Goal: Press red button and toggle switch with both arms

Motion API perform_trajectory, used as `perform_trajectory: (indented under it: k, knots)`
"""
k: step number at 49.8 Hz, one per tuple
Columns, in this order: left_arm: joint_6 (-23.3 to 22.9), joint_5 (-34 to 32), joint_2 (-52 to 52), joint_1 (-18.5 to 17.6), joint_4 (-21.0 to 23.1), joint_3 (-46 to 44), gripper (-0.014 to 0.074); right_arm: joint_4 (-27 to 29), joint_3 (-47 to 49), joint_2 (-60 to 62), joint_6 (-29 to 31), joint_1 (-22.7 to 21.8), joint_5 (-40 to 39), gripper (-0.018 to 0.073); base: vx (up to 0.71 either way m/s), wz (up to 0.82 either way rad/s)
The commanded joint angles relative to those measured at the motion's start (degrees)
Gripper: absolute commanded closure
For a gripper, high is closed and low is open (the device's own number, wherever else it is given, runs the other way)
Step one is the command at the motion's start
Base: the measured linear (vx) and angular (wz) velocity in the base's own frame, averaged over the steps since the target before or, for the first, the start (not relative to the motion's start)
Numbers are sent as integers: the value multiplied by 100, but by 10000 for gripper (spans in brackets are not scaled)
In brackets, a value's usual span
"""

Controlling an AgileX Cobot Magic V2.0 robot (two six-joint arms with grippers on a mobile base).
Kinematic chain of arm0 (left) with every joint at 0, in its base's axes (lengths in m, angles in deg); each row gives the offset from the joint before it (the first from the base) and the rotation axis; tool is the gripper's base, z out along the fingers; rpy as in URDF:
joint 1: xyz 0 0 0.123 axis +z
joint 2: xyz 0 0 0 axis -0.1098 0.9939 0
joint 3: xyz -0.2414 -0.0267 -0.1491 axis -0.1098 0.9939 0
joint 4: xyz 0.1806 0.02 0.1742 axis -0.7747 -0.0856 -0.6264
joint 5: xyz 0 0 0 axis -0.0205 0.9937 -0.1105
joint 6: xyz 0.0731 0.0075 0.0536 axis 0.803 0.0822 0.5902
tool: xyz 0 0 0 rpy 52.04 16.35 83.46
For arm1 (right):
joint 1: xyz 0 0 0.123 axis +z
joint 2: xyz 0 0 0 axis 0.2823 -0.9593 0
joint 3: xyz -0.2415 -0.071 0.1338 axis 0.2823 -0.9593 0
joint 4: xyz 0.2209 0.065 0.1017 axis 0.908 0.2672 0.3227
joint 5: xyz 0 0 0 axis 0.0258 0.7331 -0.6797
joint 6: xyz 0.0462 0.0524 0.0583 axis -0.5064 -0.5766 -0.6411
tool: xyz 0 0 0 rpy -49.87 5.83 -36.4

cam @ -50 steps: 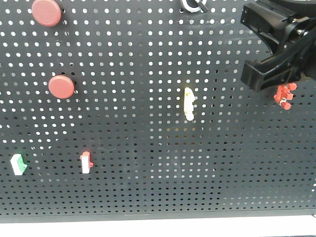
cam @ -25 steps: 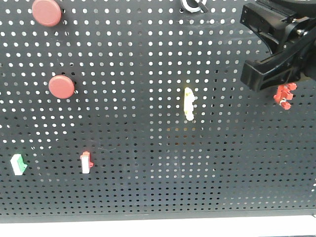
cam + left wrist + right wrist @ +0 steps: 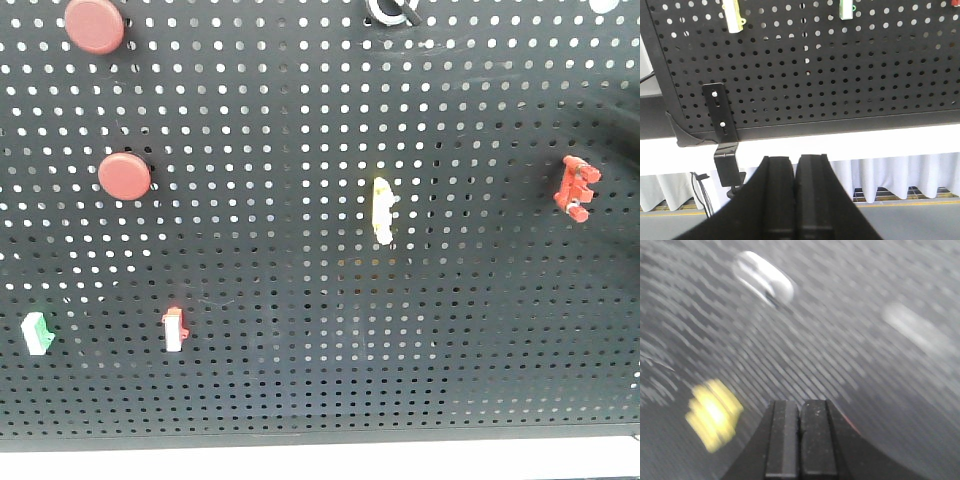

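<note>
Black perforated metal fills the front view: a pegboard (image 3: 300, 380) with two round red buttons at its left, one at the top edge (image 3: 94, 24) and one lower down (image 3: 124, 176). Below them sit a small green-and-white switch (image 3: 37, 333) and, to its right, a red-topped white rocker (image 3: 175, 329). Near the middle is the yellow lever switch (image 3: 381, 209). Far right, the all-red toggle switch (image 3: 576, 188) stands clear of everything, its red tip at the lower end — no arm shows in this view.

From the left wrist, the left gripper (image 3: 796, 172) has its two black fingers pressed together with nothing between them, hanging below the board's bottom edge, beside a black mounting bracket (image 3: 722, 132). The right wrist picture is badly blurred — the right gripper (image 3: 800, 412) is likewise closed on nothing, with a yellow smear (image 3: 712, 415) to its left.
</note>
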Motion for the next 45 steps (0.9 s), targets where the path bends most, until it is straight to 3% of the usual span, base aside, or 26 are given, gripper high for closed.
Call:
perform_trajectory:
  k: [1, 9, 18, 25, 30, 45]
  knots:
    - [-38, -434, -31, 6, 56, 189, 595, -14, -762, 813, -94, -666, -287, 559, 0, 0]
    - [-38, -434, -31, 6, 56, 189, 595, 298, -2669, 2217, -311, -1416, -287, 559, 0, 0]
    - [-38, -434, -31, 6, 56, 189, 595, 738, -4453, 3479, -776, -1497, -302, 559, 0, 0]
    - [-38, -434, -31, 6, 56, 189, 595, 740, -5576, 4323, -1294, -1497, -632, 559, 0, 0]
    - [-38, -415, -41, 6, 56, 189, 595, 628, -5542, 4189, -1444, -1489, -129, 559, 0, 0]
    - [-38, -415, -25, 6, 56, 189, 595, 462, -5547, 4189, -1359, -1489, -261, 559, 0, 0]
